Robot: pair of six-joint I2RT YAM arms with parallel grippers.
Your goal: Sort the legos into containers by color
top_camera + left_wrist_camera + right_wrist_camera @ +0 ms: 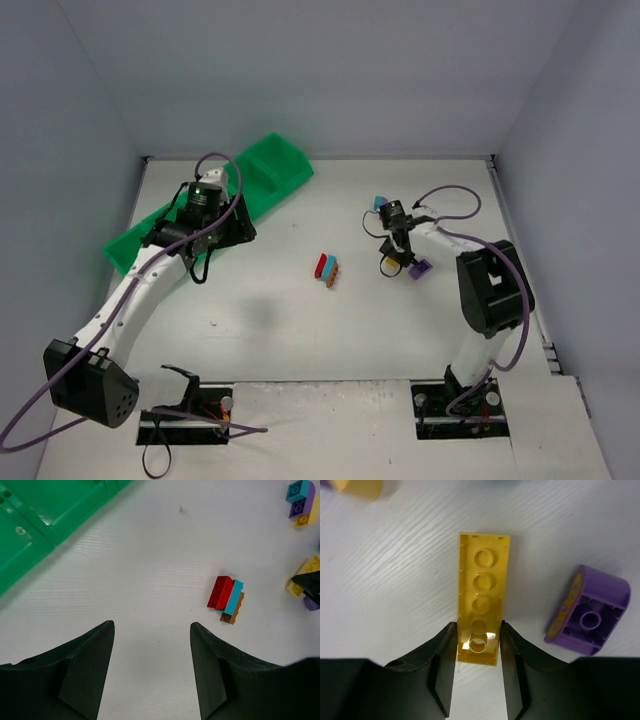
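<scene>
Starting well left of the red-teal-brown stack [328, 268]: the green tray [262, 172] lies there, and the left end effector [151, 625] hangs on that side too, partly open, holding nothing. Right of the stack, the right end effector [478, 630] is pinched on one end of the yellow brick [483, 575], underside up on the surface [400, 340]. Probably best to lift straight up, gripping firmly, since a purple brick [590, 612] sits just further right.
</scene>
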